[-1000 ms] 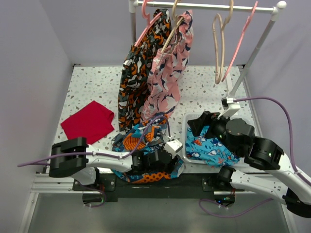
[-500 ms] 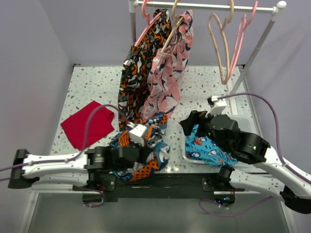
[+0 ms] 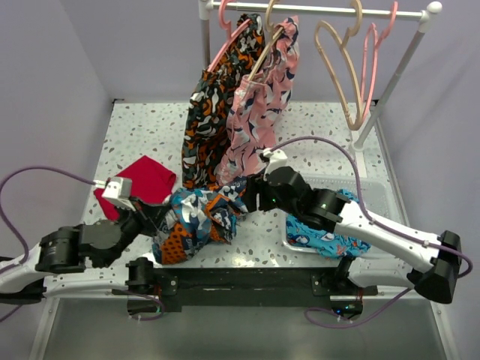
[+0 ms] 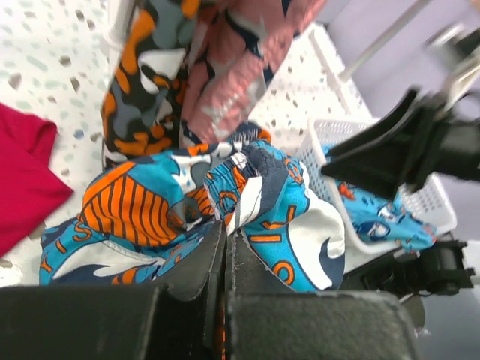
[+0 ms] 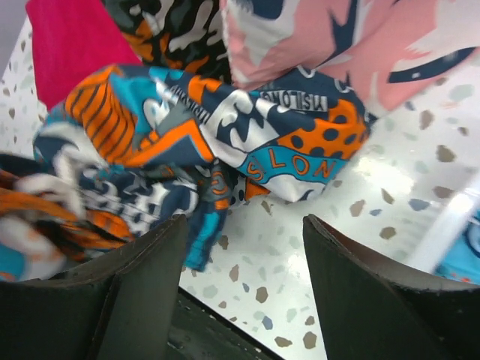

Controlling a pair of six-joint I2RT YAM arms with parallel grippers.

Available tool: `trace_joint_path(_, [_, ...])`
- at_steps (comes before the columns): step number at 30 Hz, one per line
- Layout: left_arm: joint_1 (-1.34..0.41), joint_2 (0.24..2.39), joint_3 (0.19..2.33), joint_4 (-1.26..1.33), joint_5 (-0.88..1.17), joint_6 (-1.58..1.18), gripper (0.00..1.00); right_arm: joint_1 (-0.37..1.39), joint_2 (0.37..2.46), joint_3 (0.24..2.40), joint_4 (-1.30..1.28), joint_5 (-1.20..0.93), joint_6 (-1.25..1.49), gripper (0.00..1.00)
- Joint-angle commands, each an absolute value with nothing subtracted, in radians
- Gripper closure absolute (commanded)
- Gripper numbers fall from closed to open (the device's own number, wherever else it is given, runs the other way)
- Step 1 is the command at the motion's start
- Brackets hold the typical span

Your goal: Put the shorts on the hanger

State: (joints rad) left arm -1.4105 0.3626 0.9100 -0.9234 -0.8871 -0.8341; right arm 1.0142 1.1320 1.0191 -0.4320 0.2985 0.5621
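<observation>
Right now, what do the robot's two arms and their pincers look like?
The left arm and right arm have white tubular links joined by chunky black joints. A thin purple cable loops to a small white box on each wrist. The right gripper has broad matte-black fingers.

One camera high behind — both wrist cameras near, sharing the shorts (image 4: 127,214).

— What surrounds the table?
— Pale lavender walls (image 3: 45,75) on the left, back and right, evenly lit, with only soft shadows.
— And the surface?
— A white tabletop (image 5: 255,277) flecked with grey and brown chips shows between the right gripper's fingers (image 5: 142,292), with a bright patch of glare just ahead of them. A white clothes rail (image 3: 315,9) crosses the far end, and its slanted leg (image 3: 390,82) comes down to the tabletop.
</observation>
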Motion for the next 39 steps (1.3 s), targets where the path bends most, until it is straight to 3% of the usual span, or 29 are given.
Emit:
trace_joint_path(1, [-1.413,0.322,1.006,-0.939,-0.977,-0.752,1.00,1.017,1.196,0.971,-0.285,0.131,0.546,0.36])
trace_joint_path(4, [-1.413,0.344,1.023,-0.949,-0.982,-0.741,1.00,1.058,1.215,0.907,-0.210,0.077,0.543,0.38])
trace_joint_path(12, [-1.413,0.383,1.045,-0.951,-0.996,-0.732,1.00,1.248,1.209,0.766,-0.005,0.232,0.560,0.31])
trace_joint_path(23, [-1.414,0.405,1.083,-0.968,-0.999,-0.724,1.00,1.279,1.399,0.778,0.196,0.483,0.528,0.30])
trace_joint_path(26, [-1.413,0.411,1.091,-0.971,-0.994,-0.721,1.00,1.279,1.396,0.804,0.173,0.596,0.545,0.38])
trace_joint_path(29, [-1.413,0.417,1.095,-0.959,-0.985,-0.707,1.00,1.279,1.346,0.816,0.135,0.754,0.552,0.67])
trace_joint_path(30, [-1.413,0.419,1.098,-0.953,-0.973,-0.698,1.00,1.279,1.298,0.836,0.120,0.822,0.543,0.89])
trace_joint_path(31, [-1.413,0.426,1.103,-0.947,-0.973,-0.686,1.00,1.279,1.269,0.850,0.098,0.850,0.529,0.99])
trace_joint_path(35, [-1.413,0.443,1.103,-0.924,-0.963,-0.641,1.00,1.279,1.145,0.974,-0.127,0.934,0.460,1.00])
trace_joint_path(39, [-1.413,0.440,0.974,-0.710,-0.876,-0.517,1.00,1.279,1.042,1.144,-0.268,0.943,0.393,1.00])
